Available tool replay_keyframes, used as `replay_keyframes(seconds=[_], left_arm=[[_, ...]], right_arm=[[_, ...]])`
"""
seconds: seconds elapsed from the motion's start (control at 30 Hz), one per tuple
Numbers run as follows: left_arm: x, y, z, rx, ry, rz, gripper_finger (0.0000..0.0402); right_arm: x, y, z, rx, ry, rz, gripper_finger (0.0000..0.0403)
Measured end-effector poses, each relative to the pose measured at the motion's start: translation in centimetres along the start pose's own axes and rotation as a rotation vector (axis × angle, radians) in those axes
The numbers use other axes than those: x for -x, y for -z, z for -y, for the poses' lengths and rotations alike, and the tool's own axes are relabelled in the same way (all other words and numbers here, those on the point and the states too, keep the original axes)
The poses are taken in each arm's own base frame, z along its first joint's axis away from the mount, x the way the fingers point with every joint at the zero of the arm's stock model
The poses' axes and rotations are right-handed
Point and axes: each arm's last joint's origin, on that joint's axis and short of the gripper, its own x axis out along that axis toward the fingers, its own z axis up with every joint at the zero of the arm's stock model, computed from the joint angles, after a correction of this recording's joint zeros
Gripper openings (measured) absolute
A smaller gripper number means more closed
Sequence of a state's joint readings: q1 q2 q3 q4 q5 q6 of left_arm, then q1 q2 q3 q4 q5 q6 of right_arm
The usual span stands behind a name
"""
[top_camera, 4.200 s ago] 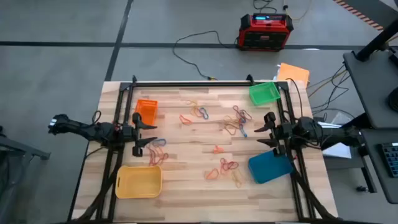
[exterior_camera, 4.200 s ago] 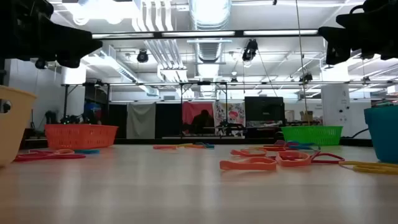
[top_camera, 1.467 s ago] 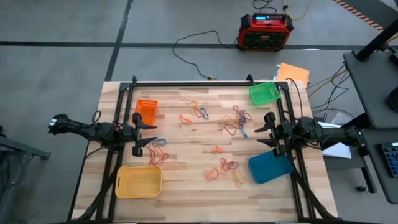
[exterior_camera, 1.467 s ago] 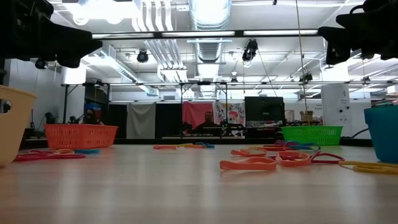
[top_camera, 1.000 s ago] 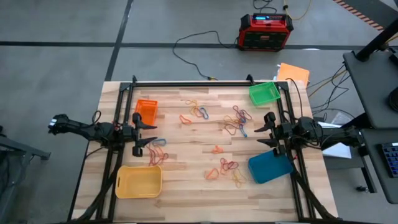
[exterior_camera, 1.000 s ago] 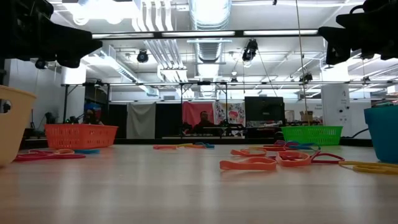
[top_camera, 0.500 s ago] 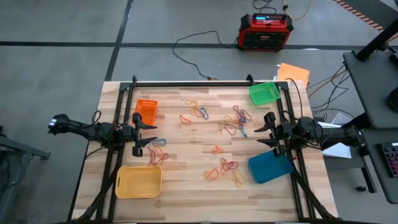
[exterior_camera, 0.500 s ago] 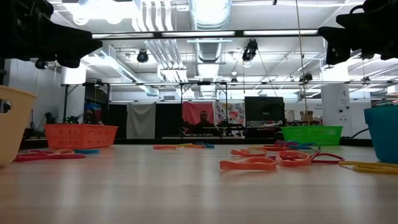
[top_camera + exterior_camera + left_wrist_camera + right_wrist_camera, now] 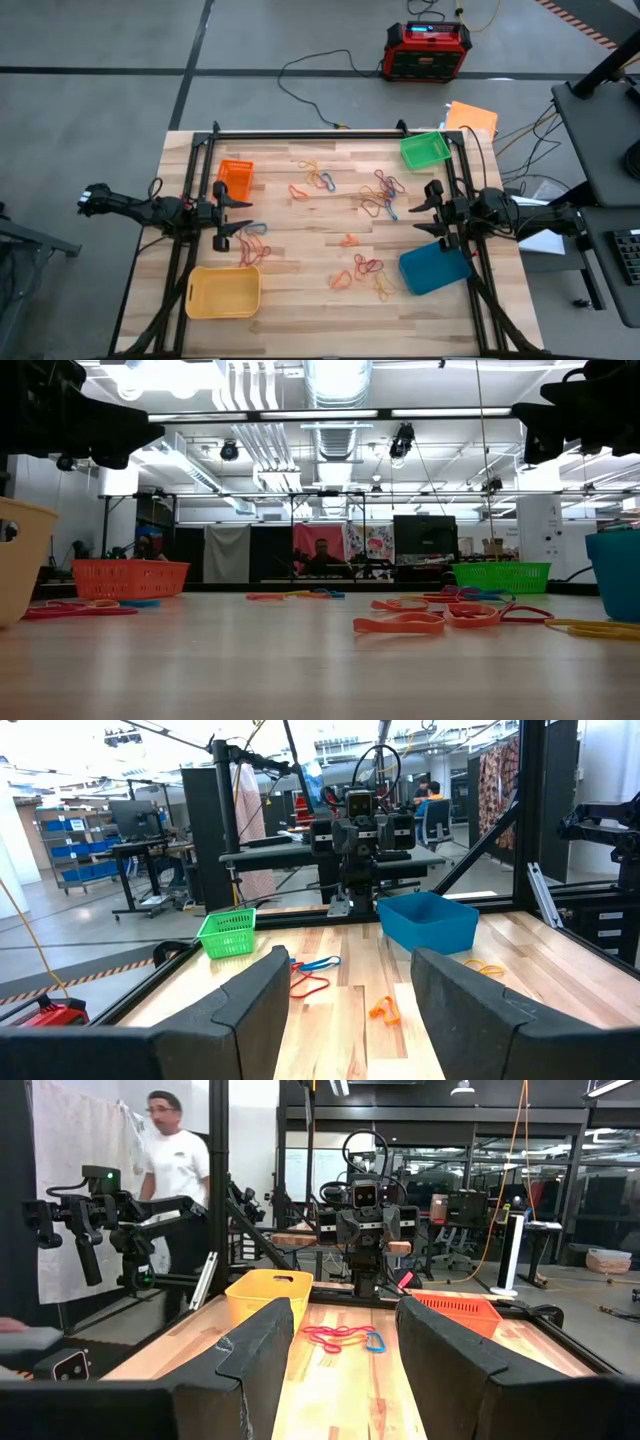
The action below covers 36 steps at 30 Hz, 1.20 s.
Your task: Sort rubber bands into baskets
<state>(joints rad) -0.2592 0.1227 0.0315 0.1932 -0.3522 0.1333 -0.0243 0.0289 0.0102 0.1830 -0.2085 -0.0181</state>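
Nothing has shifted since earlier: your left gripper (image 9: 222, 214) and right gripper (image 9: 434, 213) hover, fingers apart and empty, facing the scattered rubber bands (image 9: 368, 268), ready to begin.

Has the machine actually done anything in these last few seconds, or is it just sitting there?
Nothing on the table has visibly changed. The left gripper and the right gripper hang open at the table's two sides, holding nothing. The rubber bands lie scattered on the wood, and the orange, green, blue and yellow baskets sit as before.
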Motion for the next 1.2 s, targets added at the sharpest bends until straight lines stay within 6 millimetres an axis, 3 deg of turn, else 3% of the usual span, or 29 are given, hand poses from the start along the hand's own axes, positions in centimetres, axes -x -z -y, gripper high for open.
replay_keyframes(seconds=[0.7,0.83,1.0,1.2], left_arm=[[0.0,-0.1,0.0,-0.006,-0.003,0.007,0.0194],[0.2,-1.9,-0.3,0.033,-0.031,0.185,0.0194],[0.6,-3.5,-0.7,0.238,-0.027,0.354,0.0194],[0.7,-3.7,-0.8,0.306,-0.025,0.384,0.0194]], right_arm=[[0.0,0.0,0.0,0.0,0.0,0.0,0.0176],[0.0,0.0,0.0,0.0,0.0,0.0,0.0176],[0.0,0.0,0.0,0.0,0.0,0.001,0.0176],[0.0,0.0,0.0,0.001,0.0,0.003,0.0176]])
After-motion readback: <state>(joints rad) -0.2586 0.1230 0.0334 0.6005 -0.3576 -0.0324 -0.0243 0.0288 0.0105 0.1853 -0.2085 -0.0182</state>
